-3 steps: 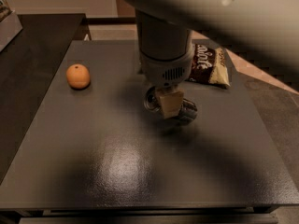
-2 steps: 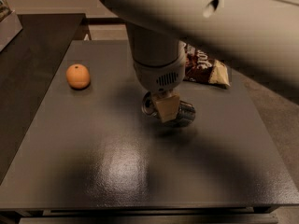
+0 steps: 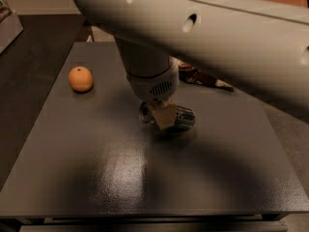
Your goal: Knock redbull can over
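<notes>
The redbull can [image 3: 182, 118], silvery and slim, is held sideways in my gripper above the middle of the dark table [image 3: 96, 178], its shiny top end pointing left. My gripper [image 3: 163, 116] hangs from the big white arm around the can and hides its middle. One tan finger [image 3: 164, 115] shows in front of the can.
A round orange fruit [image 3: 80, 79] sits at the table's far left. A dark snack bag [image 3: 200, 76] lies behind the arm at the back right. The white arm [image 3: 217, 33] fills the upper right of the view. A pale box edge [image 3: 7, 25] stands at far left.
The arm has swung left and nearer the camera, covering more of the snack bag. The can stays on its side in the gripper.
</notes>
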Robot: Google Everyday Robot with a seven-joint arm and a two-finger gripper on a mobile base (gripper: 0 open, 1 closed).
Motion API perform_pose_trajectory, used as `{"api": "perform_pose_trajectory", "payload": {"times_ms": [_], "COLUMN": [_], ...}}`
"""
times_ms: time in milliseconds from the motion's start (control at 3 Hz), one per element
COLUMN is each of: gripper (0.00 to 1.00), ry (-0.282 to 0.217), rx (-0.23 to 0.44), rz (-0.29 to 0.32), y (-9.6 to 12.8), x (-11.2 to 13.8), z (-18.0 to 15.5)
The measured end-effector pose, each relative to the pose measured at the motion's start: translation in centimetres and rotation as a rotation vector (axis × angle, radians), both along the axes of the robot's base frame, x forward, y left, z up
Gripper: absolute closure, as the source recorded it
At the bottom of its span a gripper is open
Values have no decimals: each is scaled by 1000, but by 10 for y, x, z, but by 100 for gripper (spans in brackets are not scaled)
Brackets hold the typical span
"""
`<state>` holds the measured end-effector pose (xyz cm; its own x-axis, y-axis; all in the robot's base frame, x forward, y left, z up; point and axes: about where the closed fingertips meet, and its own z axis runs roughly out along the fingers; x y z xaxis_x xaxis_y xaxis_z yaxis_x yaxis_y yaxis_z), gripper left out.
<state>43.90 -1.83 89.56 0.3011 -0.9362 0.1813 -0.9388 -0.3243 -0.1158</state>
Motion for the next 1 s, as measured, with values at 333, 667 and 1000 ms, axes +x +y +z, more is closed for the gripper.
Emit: {"api": "perform_pose_trajectory", "payload": {"times_ms": [333,667,1000], "gripper": [14,0,0], "ry": [9,28,28], "rx": [-9,26,26], "rz": [12,22,22], "y": [7,17,17], "x": [1,-2,-2], "z": [-8,-18,-18]}}
